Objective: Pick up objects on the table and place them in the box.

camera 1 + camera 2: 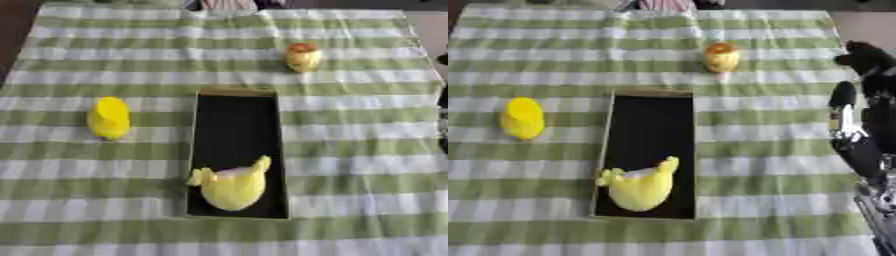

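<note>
Long black box (238,125) mid-table (350,170), running near to far. Yellow toy (233,187) in its near end, tail up-right. Yellow object (108,118) left; small jar-like thing (303,57) far. Right hand (859,135) at right edge, fingers apparently relaxed.

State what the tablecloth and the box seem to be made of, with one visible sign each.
Tablecloth: probably woven fabric, matt, with green and white stripes lying soft and flat. Box: likely cardboard, judging by its thin tan rim; the inside is matt black.
</note>
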